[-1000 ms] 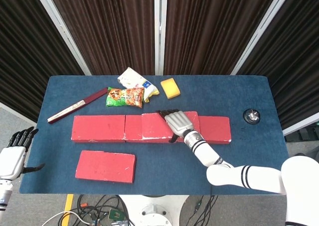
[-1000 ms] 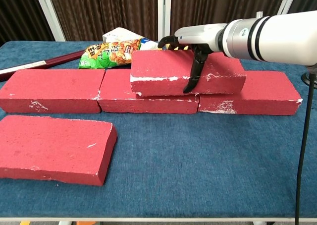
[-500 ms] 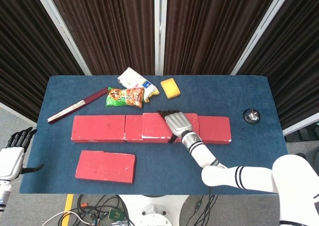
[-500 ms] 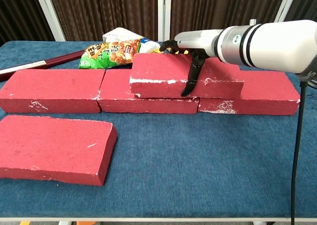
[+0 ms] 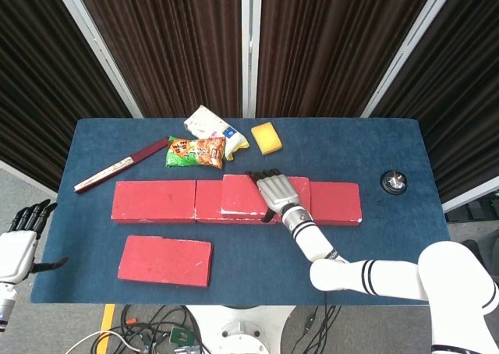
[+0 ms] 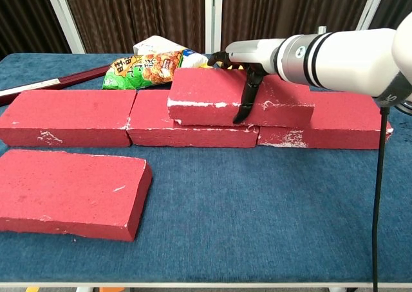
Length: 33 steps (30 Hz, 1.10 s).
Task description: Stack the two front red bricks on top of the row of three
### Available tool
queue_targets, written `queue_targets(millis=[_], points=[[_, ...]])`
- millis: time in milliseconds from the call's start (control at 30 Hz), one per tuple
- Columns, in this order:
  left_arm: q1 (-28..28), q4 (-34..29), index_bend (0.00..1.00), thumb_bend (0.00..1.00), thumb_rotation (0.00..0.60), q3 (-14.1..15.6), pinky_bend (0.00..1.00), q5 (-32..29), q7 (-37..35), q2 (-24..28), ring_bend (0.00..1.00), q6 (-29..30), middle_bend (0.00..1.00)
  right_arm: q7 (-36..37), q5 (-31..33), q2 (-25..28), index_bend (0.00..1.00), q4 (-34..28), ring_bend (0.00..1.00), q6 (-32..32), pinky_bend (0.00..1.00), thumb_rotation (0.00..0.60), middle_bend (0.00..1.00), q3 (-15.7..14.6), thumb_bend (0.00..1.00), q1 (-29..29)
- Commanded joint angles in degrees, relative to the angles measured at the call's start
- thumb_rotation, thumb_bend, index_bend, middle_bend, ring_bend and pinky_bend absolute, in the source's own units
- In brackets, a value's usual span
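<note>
The right hand [image 5: 278, 191] has a silver-grey ribbed metal back and black fingers [image 6: 243, 105]; bits of the yellow sponge beyond show among the dark finger segments in the chest view; behind it runs a glossy white cylindrical forearm [image 6: 347, 55] banded with black rings near the wrist and again further up; the upper arm swells into a rounded white shell [image 5: 460, 292]; a thin black cable [image 6: 378, 195] hangs down from the arm at the right edge of the chest view; the left hand [image 5: 19, 241] has a pale grey-white back, black fingers and a black thumb, on a white wrist with a dark band.
</note>
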Motion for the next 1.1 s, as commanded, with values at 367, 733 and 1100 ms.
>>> queue_targets(millis=[367,733,1100], points=[[0.1,0.7,0.01,0.00,0.600,-0.1,0.00,-0.2,-1.0,-0.2,0.00,0.0,0.00,-0.6,1.3,-0.7,0.00,0.9,0.09,-0.6,0.07,0.600,0.14,-0.2,0.00,0.8],[0.1,1.1,0.01,0.00,0.600,0.0,0.00,-0.3,-1.4,-0.3,0.00,-0.4,0.00,-1.3,2.3,-0.8,0.00,1.4,0.09,-1.1,0.06,0.600,0.14,-0.5,0.00,1.4],[0.1,0.9,0.01,0.00,0.600,-0.1,0.00,-0.3,-1.3,0.0,0.00,-0.5,0.00,0.2,1.8,-1.3,0.00,1.7,0.00,-1.4,0.00,0.600,0.01,-0.4,0.00,1.0]])
